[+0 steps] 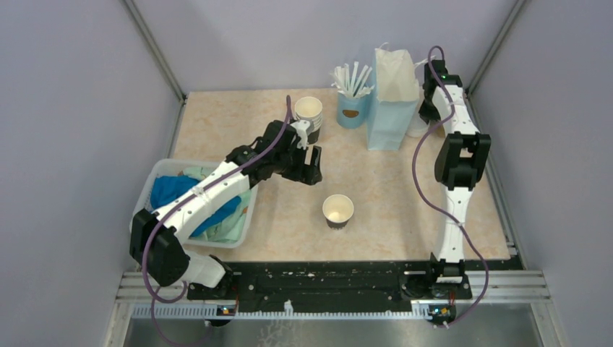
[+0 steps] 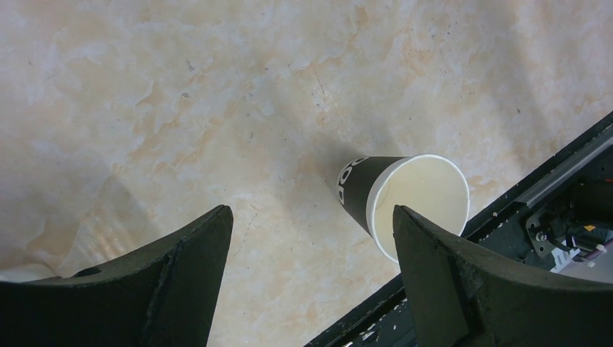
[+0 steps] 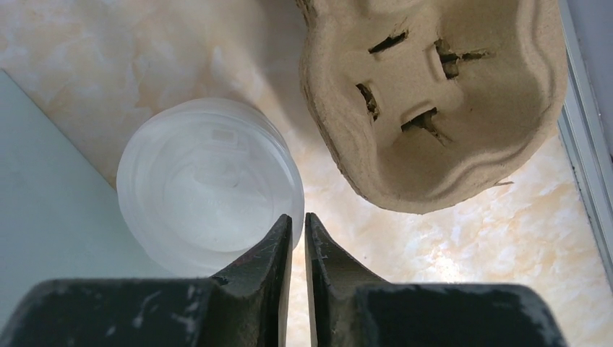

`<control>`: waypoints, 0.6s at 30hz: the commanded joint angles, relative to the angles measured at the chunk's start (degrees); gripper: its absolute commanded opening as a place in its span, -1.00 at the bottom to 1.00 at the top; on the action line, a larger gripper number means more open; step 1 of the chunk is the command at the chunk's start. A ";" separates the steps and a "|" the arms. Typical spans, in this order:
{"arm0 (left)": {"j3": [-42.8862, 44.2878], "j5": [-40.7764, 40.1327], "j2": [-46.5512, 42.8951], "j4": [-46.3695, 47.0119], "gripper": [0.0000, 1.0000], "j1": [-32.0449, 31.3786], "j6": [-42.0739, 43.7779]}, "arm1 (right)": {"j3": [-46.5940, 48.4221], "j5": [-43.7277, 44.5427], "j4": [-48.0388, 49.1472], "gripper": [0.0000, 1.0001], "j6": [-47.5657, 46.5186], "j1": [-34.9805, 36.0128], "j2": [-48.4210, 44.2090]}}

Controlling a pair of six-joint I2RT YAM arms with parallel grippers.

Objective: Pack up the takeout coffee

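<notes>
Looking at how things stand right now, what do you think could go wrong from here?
1. The right gripper, jaws nearly together, sits at the rim of the stack of clear lids; closing there might pinch several lids or tip the stack.
2. The pulp cup carrier lies close beside the lids and could get nudged.
3. The open left gripper hangs near a lidless paper cup, which a careless sweep could topple.

Marbled beige table (image 1: 405,210) with cups, bag, lids, bin, pulp tray.

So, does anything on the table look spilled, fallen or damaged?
Nothing stands out. The single lidless paper cup and the stack of cups stand upright, and so does the blue bag. No spill shows on the table.
</notes>
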 commanded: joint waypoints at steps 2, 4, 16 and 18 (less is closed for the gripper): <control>1.43 0.80 -0.42 1.00 0.75 0.32 0.62 | 3.36 -0.92 0.40 -0.83 -0.68 0.07 1.20; 1.36 0.79 -0.38 0.92 0.75 0.38 0.66 | 3.92 -1.03 -0.04 -0.85 -0.68 0.07 1.70; 1.24 1.17 -0.81 0.71 0.75 0.97 1.10 | 4.84 -1.75 0.14 -1.00 -0.10 0.03 2.51; 1.25 1.21 -0.77 0.67 0.75 1.05 1.17 | 5.30 -1.76 0.08 -1.00 0.02 0.05 2.41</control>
